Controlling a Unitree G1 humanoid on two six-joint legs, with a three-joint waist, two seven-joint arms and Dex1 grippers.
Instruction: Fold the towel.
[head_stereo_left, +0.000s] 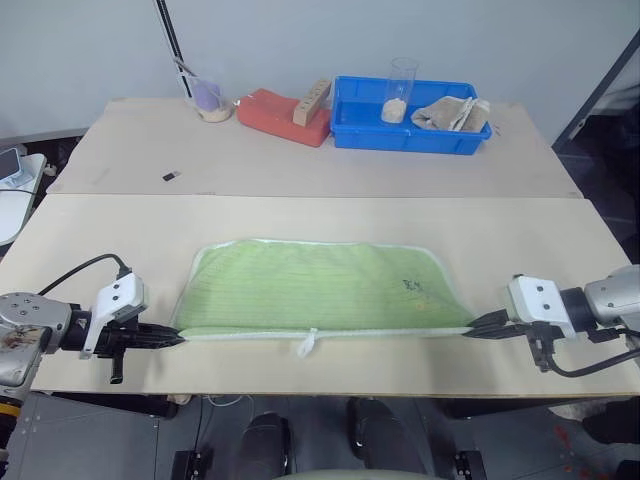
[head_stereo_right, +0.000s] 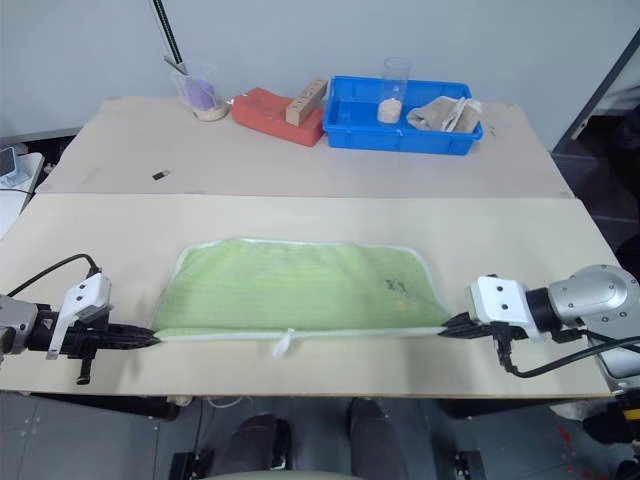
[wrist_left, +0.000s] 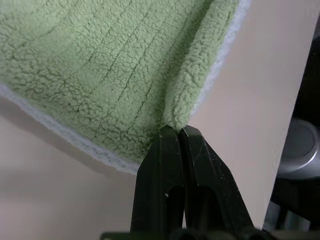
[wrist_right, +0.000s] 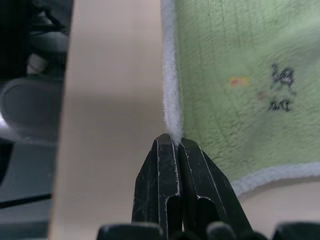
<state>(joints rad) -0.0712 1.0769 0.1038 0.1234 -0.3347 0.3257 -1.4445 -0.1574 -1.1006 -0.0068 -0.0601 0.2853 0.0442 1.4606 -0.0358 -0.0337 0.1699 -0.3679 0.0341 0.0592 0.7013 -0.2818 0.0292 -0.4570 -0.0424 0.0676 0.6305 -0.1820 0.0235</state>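
Observation:
The towel is a light green cloth with white edging, spread out over the near table with its long edges running left to right. A small white loop tag sticks out from its near edge, and a dark printed mark sits towards its right end. My left gripper is shut on the towel's near left corner. My right gripper is shut on the near right corner. Both grippers lie low over the table's front strip, pointing inward at each other.
On the far table stand a blue tray holding a clear cup and a beige cloth, a red block with a wooden piece on it, and a small cup. The table's front edge lies close below the grippers.

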